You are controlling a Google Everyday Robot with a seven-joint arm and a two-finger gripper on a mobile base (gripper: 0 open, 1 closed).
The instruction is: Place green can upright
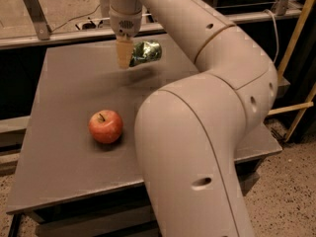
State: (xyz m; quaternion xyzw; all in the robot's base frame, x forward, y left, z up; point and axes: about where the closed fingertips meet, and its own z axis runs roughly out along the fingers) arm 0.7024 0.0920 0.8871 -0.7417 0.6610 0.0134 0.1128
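Note:
The green can lies on its side at the far middle of the grey table, its long axis pointing right. My gripper comes down from above and is opening at the can's left end. The can hangs a little above the table, with a shadow under it. The tan fingertips hide the can's left end. A red apple sits on the table nearer to me, well apart from the can and to its left.
My large white arm fills the right and front of the view and hides much of the table's right side. A metal rail runs behind the table. Floor shows at the lower right.

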